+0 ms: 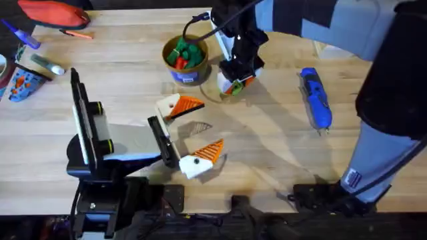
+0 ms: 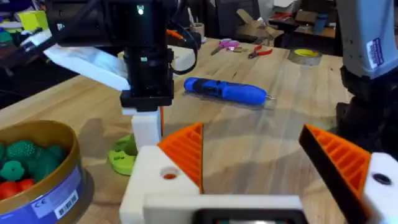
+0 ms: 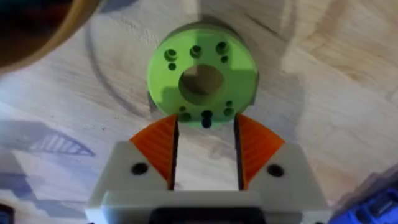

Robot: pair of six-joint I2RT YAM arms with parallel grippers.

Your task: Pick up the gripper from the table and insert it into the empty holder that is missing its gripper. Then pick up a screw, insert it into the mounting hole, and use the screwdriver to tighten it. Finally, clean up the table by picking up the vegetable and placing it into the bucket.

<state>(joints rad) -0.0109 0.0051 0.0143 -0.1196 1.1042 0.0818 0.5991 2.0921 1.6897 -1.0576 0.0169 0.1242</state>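
While 1 screwdriver (image 1: 315,99) lies flat, 1 bucket (image 1: 185,59) stands nearby.

Pale wooden plank counter (image 1: 267,153) under me, grain running crosswise, soft shadows across it. Far end cluttered: roll of yellow tape (image 2: 306,56), pink-handled scissors (image 2: 229,45), red-handled pliers (image 2: 261,52). Room behind dim.

Pale wooden table (image 1: 267,147), smooth with visible grain and a soft sheen. Matt bright-green plastic ring disc (image 3: 202,78), finely layered. Right gripper (image 3: 205,158) in white matt plastic with 2 orange ribbed pads (image 3: 158,149). Glossy blue plastic screwdriver (image 2: 227,91) with thin metal tip. Bucket (image 2: 59,180) with tan rim and shiny dark blue band.
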